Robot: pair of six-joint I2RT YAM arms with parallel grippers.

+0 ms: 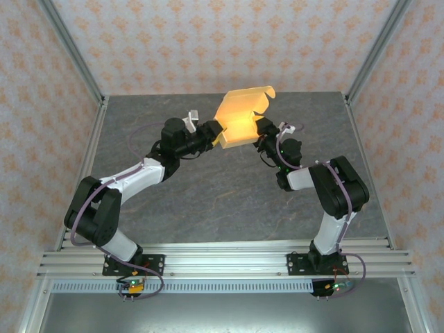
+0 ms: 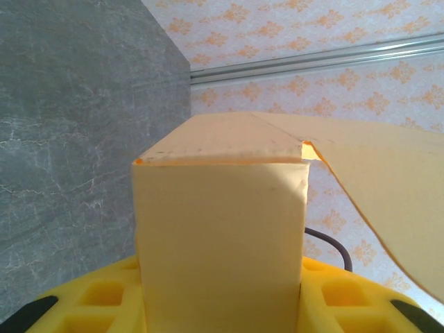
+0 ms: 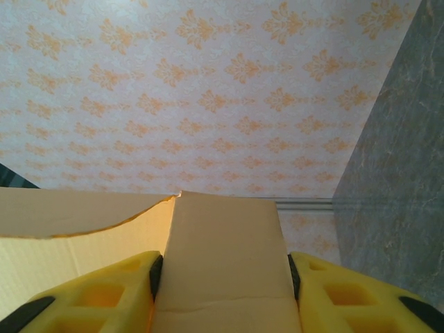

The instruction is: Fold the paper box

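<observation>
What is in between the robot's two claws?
The paper box is there. In the top view, the left claw grips one side of it and the right claw grips the other, with nothing else between them.

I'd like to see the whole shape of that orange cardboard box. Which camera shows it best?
The top view: the whole paper box shows there, held up between the left hand and the right hand. The left wrist view gives one folded corner up close; the right wrist view, a single flap close up.
</observation>
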